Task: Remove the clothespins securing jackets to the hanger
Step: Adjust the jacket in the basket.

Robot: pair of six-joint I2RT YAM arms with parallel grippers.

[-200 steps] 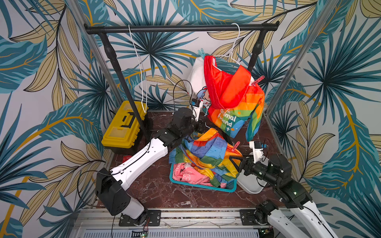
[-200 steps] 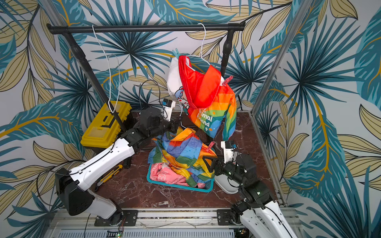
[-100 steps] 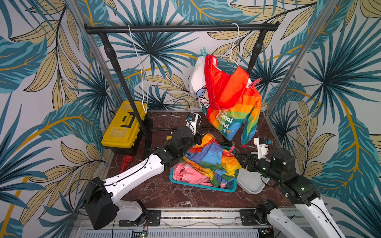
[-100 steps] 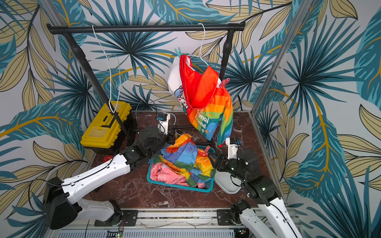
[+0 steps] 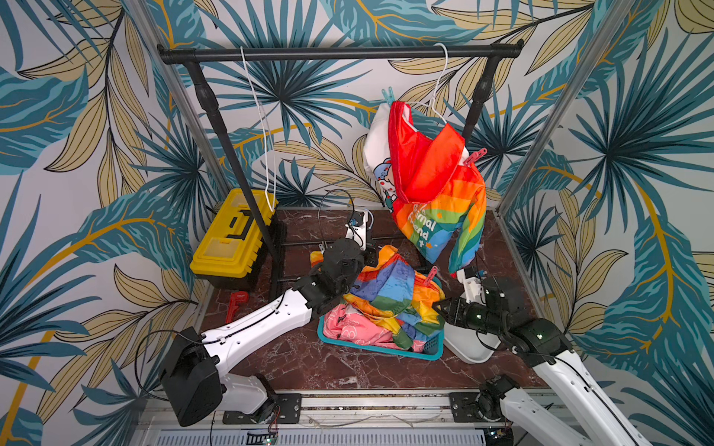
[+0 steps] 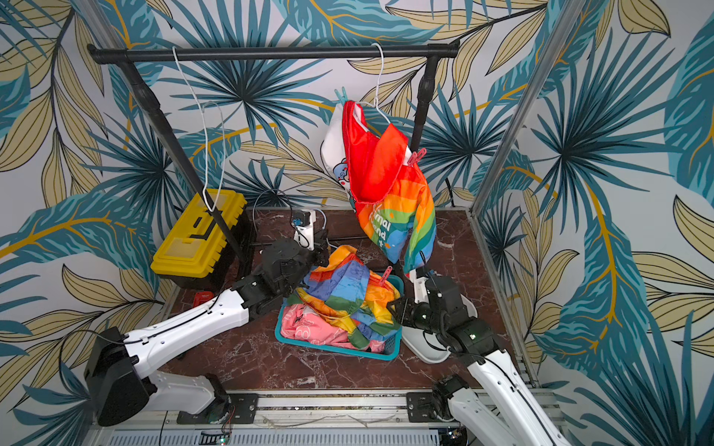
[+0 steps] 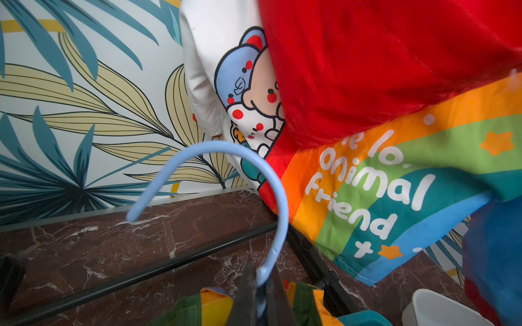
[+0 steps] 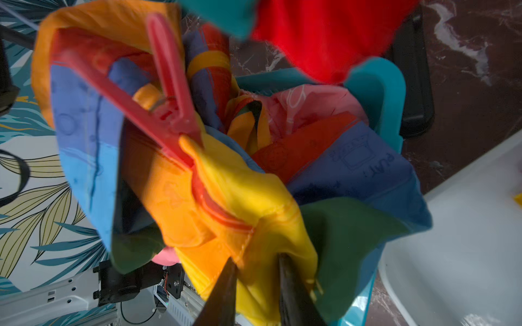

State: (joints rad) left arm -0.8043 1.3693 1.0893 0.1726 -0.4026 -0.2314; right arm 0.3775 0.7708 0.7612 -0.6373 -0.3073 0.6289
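Both arms work at the teal laundry basket (image 5: 371, 349), with pegs clipped on the jackets.
The left gripper (image 7: 261, 278) is clamped on the hook of a light-blue hanger (image 7: 220, 146). The right gripper (image 8: 257, 261) pinches a yellow fold of the rainbow-striped jacket (image 5: 390, 293) heaped in the basket, where a red clothespin (image 8: 169, 93) bites the cloth. The red-hooded jacket (image 5: 436, 193) hanging from the black rail (image 5: 340, 54) reads "animal friend". A pink clothespin (image 5: 474, 156) and a teal clothespin (image 5: 387, 94) are clipped at its top edges.

Left fingers (image 7: 245, 296) together, right fingers (image 8: 223, 293) narrowly apart.
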